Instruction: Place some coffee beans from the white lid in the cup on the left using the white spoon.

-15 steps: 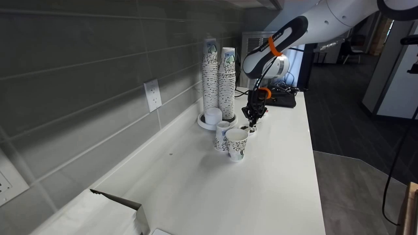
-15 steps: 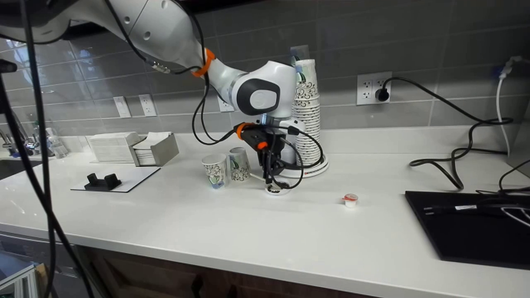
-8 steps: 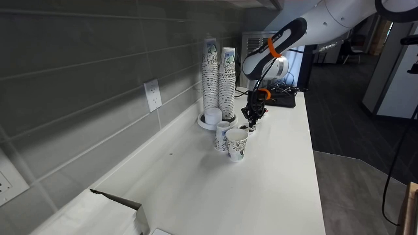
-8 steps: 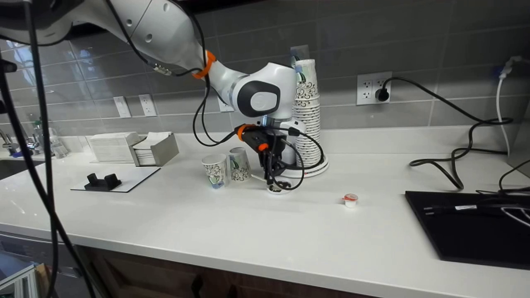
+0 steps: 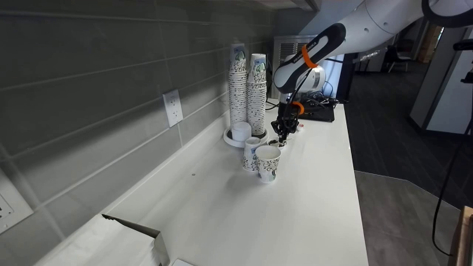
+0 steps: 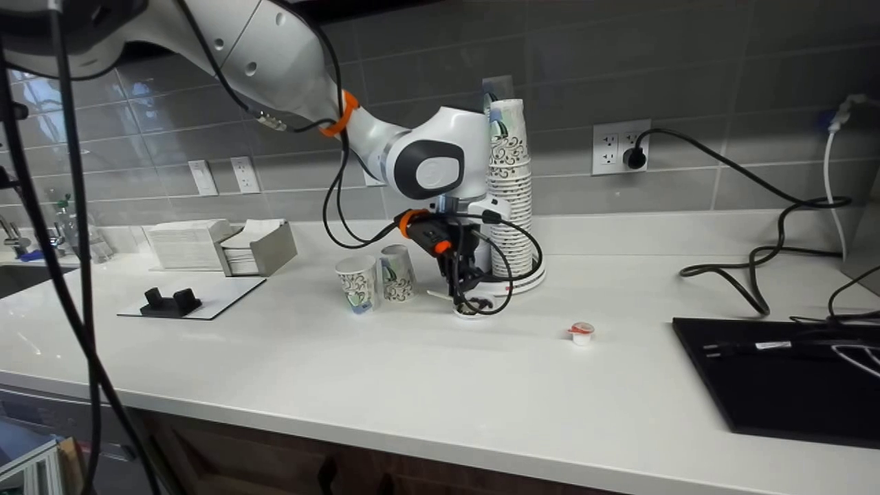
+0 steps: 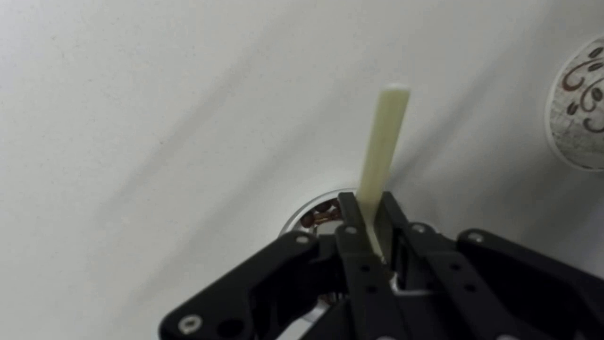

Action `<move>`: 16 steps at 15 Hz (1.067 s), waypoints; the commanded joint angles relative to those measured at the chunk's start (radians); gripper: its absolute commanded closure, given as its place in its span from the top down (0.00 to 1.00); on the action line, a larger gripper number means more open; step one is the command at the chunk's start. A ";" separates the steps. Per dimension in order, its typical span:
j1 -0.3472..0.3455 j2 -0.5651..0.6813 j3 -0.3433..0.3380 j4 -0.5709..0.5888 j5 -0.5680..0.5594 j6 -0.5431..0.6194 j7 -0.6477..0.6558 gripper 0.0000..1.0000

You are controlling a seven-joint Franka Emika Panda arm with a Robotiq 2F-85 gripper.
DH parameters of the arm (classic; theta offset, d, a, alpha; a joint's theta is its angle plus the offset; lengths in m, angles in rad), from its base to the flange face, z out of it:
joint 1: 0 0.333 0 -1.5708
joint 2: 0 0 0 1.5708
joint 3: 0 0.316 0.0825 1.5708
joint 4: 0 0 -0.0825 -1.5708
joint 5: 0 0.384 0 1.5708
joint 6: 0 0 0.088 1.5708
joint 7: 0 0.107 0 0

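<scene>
The white lid [image 5: 272, 146] lies on the counter with dark coffee beans [image 7: 322, 215] in it. It also shows in the other exterior view [image 6: 470, 315] and, partly hidden under the fingers, in the wrist view [image 7: 289, 225]. My gripper [image 7: 371, 198] is low over the lid, also seen in both exterior views [image 5: 282, 142] [image 6: 459, 301]. It is shut on the white spoon [image 7: 384, 137], whose handle sticks out past the fingertips. The spoon's bowl is hidden behind the fingers. An upright patterned cup [image 5: 268, 166] [image 6: 357, 285] stands beside an upside-down cup [image 5: 250, 157] [image 6: 397, 275].
Tall cup stacks [image 5: 257, 103] stand on a round white tray [image 5: 234, 143] by the wall, close to the arm. A small creamer pod [image 6: 581, 333] sits on the counter. A napkin holder [image 6: 265, 249] and a black tray [image 6: 790, 385] lie farther off. Part of a patterned cup [image 7: 578, 108] shows in the wrist view.
My gripper with the spoon has moved slightly away from the two cups and toward the wall. The lid with beans has slid a little the same way. The cups have not moved.
</scene>
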 commanded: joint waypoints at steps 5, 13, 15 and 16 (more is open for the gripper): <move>0.024 0.024 -0.013 -0.011 -0.060 0.098 0.008 0.03; 0.053 0.030 -0.031 -0.035 -0.127 0.156 0.027 0.03; 0.063 0.029 -0.037 -0.048 -0.145 0.174 0.031 0.03; 0.068 0.029 -0.041 -0.055 -0.155 0.183 0.036 0.03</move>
